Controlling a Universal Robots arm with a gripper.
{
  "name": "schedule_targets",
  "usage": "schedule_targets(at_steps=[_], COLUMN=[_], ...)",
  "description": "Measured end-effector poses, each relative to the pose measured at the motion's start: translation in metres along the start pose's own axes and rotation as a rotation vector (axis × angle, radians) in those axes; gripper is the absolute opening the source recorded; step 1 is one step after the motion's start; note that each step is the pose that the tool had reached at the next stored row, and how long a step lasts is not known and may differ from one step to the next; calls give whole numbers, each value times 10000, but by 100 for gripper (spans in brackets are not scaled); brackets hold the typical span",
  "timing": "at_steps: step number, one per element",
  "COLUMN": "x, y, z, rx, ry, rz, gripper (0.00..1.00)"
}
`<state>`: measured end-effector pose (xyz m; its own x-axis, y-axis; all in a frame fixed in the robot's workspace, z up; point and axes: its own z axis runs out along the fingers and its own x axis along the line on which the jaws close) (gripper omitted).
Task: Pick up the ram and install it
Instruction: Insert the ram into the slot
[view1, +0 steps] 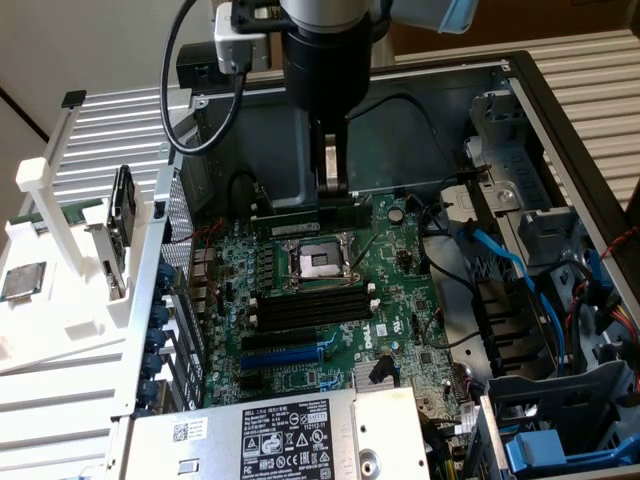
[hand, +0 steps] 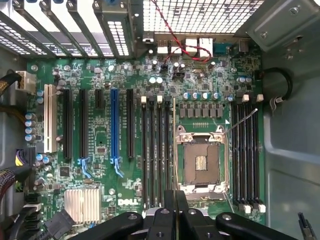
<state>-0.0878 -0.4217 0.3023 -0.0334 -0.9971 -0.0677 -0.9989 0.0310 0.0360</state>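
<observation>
The ram (hand: 174, 145) is already off its rest and clamped edge-on between the fingers of the pincer (hand: 175, 200), hanging as a thin line over the motherboard (view1: 330, 330) inside the open computer case (view1: 520, 90). So the pick-up looks done; the seating is not, since in the wrist view the stick floats between the CPU socket (hand: 201, 162) and the bank of long black memory slots (hand: 155, 150) beside it, not pressed into any of them. In the exterior view the pincer (view1: 334, 185) hovers above the far edge of the board. Around it: a blue expansion slot (hand: 114, 125), a second bank of slots (hand: 246, 150), loose blue cables (view1: 510, 265) toward the exterior view's right, and the power supply (view1: 290, 435) in front. A thin metal lever by the CPU socket lies across the wrist view's right-hand bank of slots.
</observation>
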Motion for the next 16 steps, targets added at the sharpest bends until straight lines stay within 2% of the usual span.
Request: schedule_targets(at_steps=[16], x=[151], y=[-11], z=[167], rx=[41], ry=[10], rz=[-2], gripper=[12])
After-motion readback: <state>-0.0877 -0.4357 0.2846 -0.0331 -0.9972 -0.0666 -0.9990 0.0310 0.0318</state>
